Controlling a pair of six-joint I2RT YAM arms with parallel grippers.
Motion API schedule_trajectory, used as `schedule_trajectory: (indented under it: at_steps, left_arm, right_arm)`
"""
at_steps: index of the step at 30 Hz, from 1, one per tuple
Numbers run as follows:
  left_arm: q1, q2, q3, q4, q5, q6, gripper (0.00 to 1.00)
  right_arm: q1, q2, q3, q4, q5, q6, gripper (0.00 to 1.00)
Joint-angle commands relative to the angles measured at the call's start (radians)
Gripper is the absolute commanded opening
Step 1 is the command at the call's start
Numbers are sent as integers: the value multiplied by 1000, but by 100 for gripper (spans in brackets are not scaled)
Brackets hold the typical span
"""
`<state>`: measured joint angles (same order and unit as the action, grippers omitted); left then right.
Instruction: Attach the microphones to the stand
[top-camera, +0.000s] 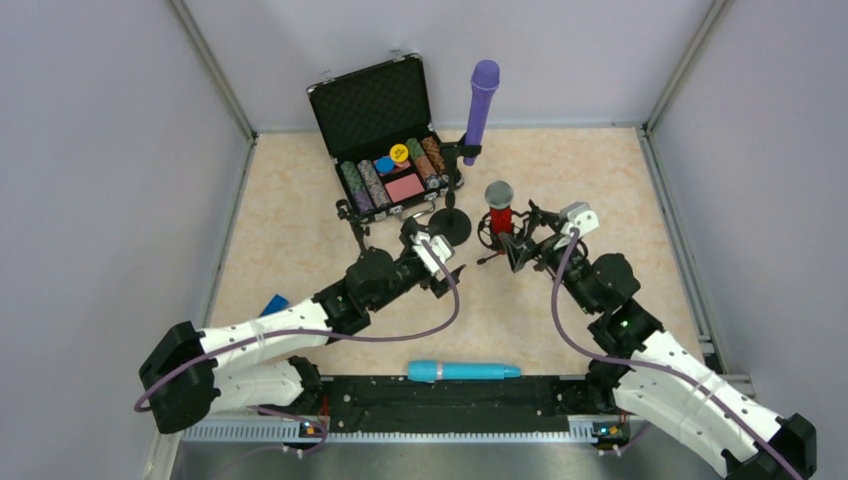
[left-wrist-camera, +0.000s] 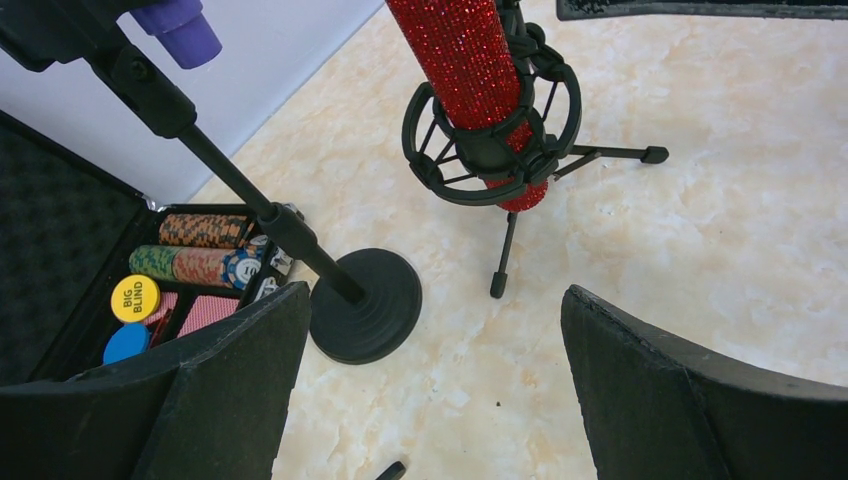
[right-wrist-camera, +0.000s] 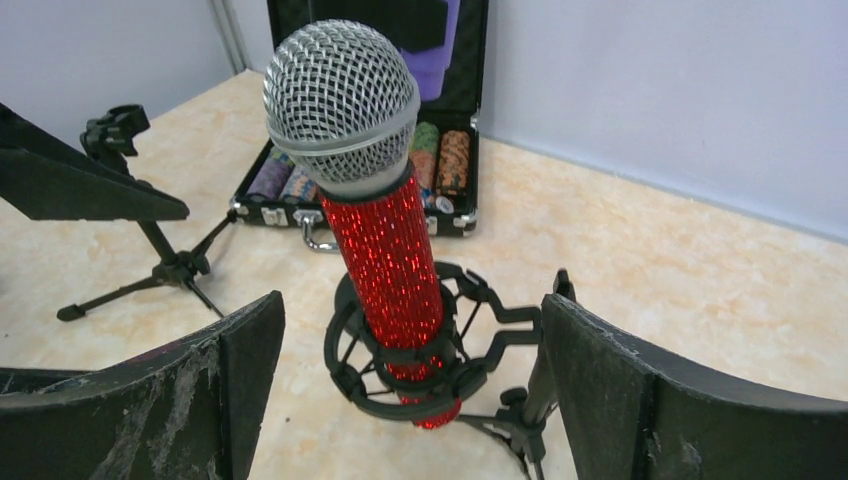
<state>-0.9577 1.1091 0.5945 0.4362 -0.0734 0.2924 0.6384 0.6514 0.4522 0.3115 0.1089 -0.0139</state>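
Look at the shiny red microphone with the silver mesh head (right-wrist-camera: 388, 250). It stands straight up in a black ring holder (right-wrist-camera: 345, 355) on a little three-legged stand (left-wrist-camera: 503, 250), near the middle of the table, a bit toward 3 o'clock. The red part sparkles and the silver ball is on top.

Your right pincer (right-wrist-camera: 405, 335) is wide apart, with one finger on each side of the red microphone. The fingers do not touch it and they hold nothing.

Your left pincer (left-wrist-camera: 435, 300) is at 9 o'clock from the red microphone. It is wide apart too, and it holds nothing.

The all-purple microphone (top-camera: 481, 100) sits up high on a black stand with a round foot (left-wrist-camera: 365, 305), at 12 o'clock.

The light blue microphone (top-camera: 462, 371) lies flat at 6 o'clock, near the arm bases.

A bare three-legged stand (right-wrist-camera: 150, 240) is at 10 o'clock. An open black case of game chips (top-camera: 370, 105) is at 11 o'clock.
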Motion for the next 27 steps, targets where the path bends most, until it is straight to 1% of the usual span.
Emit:
schedule_trajectory:
  at_steps: [1, 5, 10, 12, 17, 23, 27]
  left_arm:
    - [-6, 6, 38, 20, 15, 17, 99]
    - [-7, 10, 40, 18, 16, 19, 99]
    - [-7, 12, 39, 16, 17, 20, 99]
    - [-8, 14, 40, 15, 17, 20, 99]
    - [-10, 17, 43, 12, 18, 20, 99]
    - [-12, 16, 44, 9, 16, 20, 99]
    - [-13, 13, 44, 7, 14, 23, 99]
  right_arm:
    - [-6, -54, 17, -146, 60, 68, 95]
    - [-6, -90, 37, -257, 110, 125, 93]
    - [-6, -101, 65, -404, 122, 194, 89]
    - [-6, -95, 69, -426, 120, 218, 86]
    - [-6, -61, 72, -428, 96, 250, 76]
    - [-7, 20, 74, -353, 13, 237, 62]
    - [-6, 77, 77, -298, -15, 237, 58]
